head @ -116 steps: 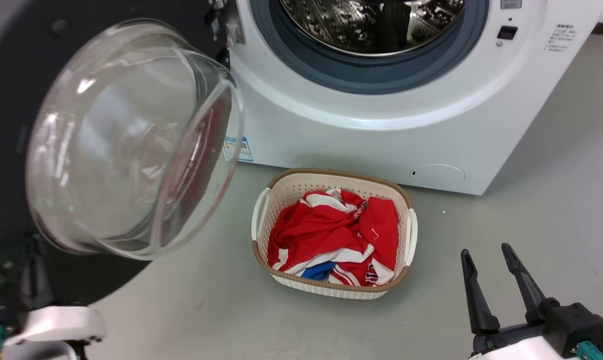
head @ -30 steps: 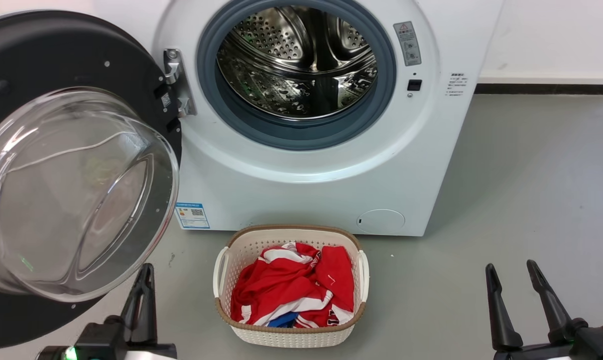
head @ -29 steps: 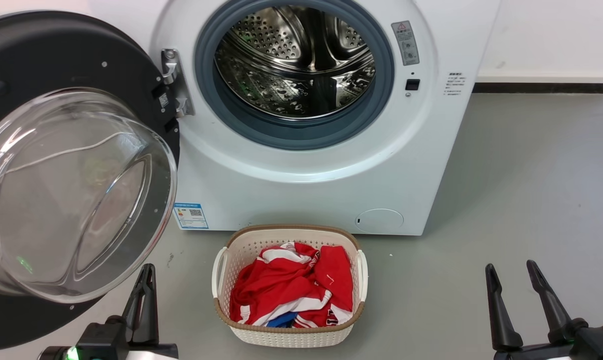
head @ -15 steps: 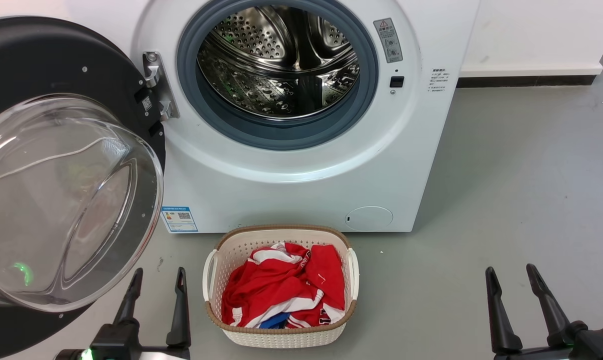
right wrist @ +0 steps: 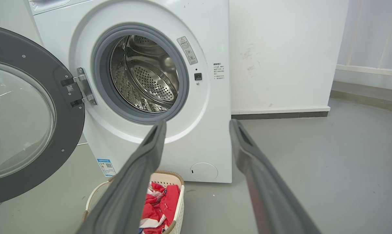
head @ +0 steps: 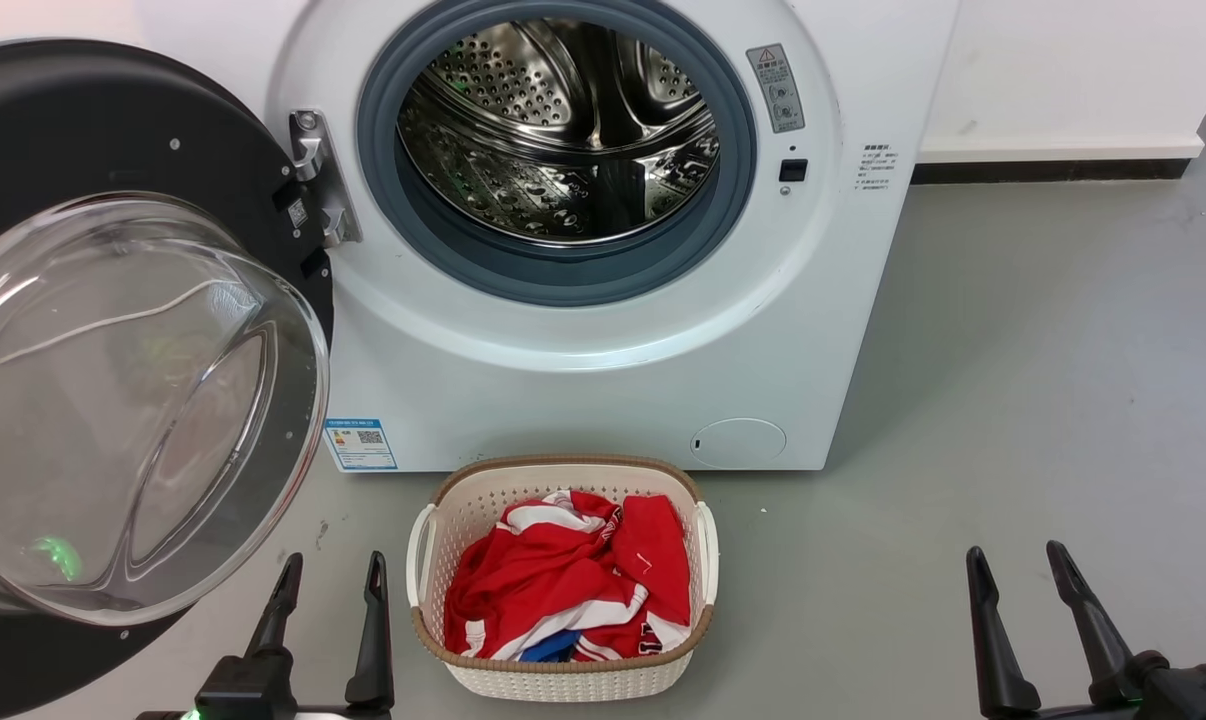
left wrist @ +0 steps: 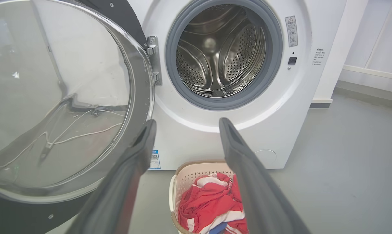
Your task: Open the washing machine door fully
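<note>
The washing machine door (head: 113, 130) (right wrist: 71, 126) is a big round black disc with a clear bulging glass bowl (head: 133, 410) (left wrist: 59, 97). It hangs swung wide to the left on its metal hinge (head: 315, 180), leaving the steel drum (head: 563, 125) (left wrist: 220, 55) exposed. My left gripper (head: 333, 570) (left wrist: 186, 125) is open at the lower left, below the bowl's rim and apart from the door. My right gripper (head: 1015, 562) (right wrist: 197, 125) is open at the lower right, holding nothing.
A white woven basket (head: 428, 545) (left wrist: 175, 191) (right wrist: 165, 177) with red, white and blue clothes (head: 573, 585) sits on the grey floor before the white machine (head: 583, 390). A white wall with a dark baseboard (head: 1053, 168) runs to the right. Open floor lies on the right.
The view has pulled back and shifted since the earliest frame. My left gripper came away from the door's lower edge, moved right and turned so both fingers show spread. The door has swung further open.
</note>
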Robot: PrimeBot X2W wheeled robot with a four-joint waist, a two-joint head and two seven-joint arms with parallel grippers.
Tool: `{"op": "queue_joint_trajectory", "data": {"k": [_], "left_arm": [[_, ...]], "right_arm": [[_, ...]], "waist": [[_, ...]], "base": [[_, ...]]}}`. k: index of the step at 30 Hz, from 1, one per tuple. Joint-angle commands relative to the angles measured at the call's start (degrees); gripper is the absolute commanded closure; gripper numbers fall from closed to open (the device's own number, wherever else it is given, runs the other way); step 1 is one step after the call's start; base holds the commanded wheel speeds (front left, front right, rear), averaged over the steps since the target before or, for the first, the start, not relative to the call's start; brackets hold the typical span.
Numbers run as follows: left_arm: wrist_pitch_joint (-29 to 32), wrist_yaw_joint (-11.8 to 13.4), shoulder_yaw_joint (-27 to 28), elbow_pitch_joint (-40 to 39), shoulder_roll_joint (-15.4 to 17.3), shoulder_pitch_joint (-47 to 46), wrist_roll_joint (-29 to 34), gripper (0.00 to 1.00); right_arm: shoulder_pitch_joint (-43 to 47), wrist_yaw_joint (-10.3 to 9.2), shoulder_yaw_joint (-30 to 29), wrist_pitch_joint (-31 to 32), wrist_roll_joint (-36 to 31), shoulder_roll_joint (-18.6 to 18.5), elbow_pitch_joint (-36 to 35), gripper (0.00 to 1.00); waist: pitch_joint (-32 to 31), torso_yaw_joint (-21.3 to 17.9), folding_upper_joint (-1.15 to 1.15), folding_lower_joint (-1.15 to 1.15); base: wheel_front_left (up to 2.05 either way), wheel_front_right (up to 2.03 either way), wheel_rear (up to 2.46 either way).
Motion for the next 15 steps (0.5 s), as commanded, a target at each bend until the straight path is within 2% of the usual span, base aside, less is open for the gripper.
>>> {"op": "queue_joint_trajectory", "data": {"k": [1, 3, 4, 8, 15], "left_arm": [[0.13, 0.32, -0.08, 0.21, -0.11, 0.62, -0.05, 0.00], [0.13, 0.18, -0.04, 0.16, -0.11, 0.50, 0.25, 0.00], [0.00, 0.15, 0.02, 0.08, 0.00, 0.01, 0.11, 1.00], [0.02, 0.13, 0.06, 2.08, -0.04, 0.49, -0.14, 1.00], [2.31, -0.42, 0.95, 3.30, -0.05, -1.10, -8.27, 1.00]], "right_arm": [[0.36, -0.01, 0.14, -0.10, 0.24, 0.19, 0.11, 0.00], [0.32, -0.01, 0.22, -0.10, 0.30, 0.19, 0.10, 0.00], [0.00, 0.00, 0.17, 0.00, 0.01, 0.01, 0.03, 1.00], [0.23, 0.00, 0.32, 0.08, 0.08, 0.00, 1.87, 1.00], [-1.22, 0.00, 0.44, 1.46, 8.50, -0.52, 3.03, 1.00]], "waist": [[-0.04, 0.02, 0.00, 0.00], [-0.05, 0.05, 0.00, 0.00], [-0.06, 0.05, 0.00, 0.00], [-0.06, 0.05, 0.00, 0.00], [0.08, 0.08, 0.00, 0.00]], "base": [[0.00, 0.00, 0.00], [0.00, 0.00, 0.00], [0.00, 0.00, 0.00], [0.00, 0.00, 0.00], [0.00, 0.00, 0.00]]}}
